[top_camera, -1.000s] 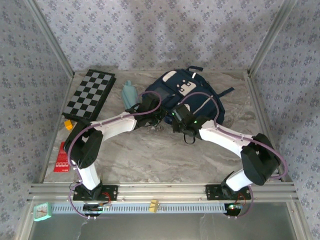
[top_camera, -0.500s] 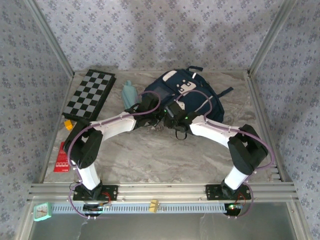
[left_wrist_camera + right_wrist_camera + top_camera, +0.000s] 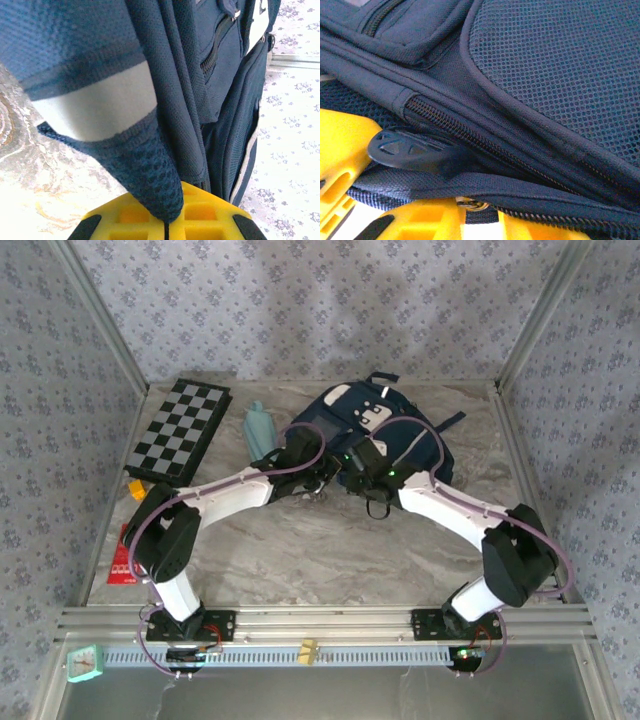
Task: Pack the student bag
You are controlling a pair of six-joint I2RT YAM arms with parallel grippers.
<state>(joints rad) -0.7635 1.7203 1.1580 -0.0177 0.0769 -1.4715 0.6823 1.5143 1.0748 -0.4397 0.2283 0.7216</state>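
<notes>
the student bag (image 3: 385, 425) lies at the far centre of the tabletop (image 3: 330, 550), front side up. the left hand (image 3: 165, 226) is pinched closed on a fold of its mesh edge, probably to lift and steady the cloth. the right hand (image 3: 352, 460) works the bag's near side, its yellow fingers (image 3: 340, 150) bracketing a black zip pull (image 3: 415, 150). i cannot tell whether they grip it, because fabric covers the tips.

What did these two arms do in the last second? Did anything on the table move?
The right pincer moved away from the table's near edge, up against the lower edge of the student bag, by a zipper pull. Whether it grips anything I cannot tell. The left pincer stayed pinched on the bag's fabric, barely shifting. The bag, checkerboard and teal bottle stayed put.
</notes>
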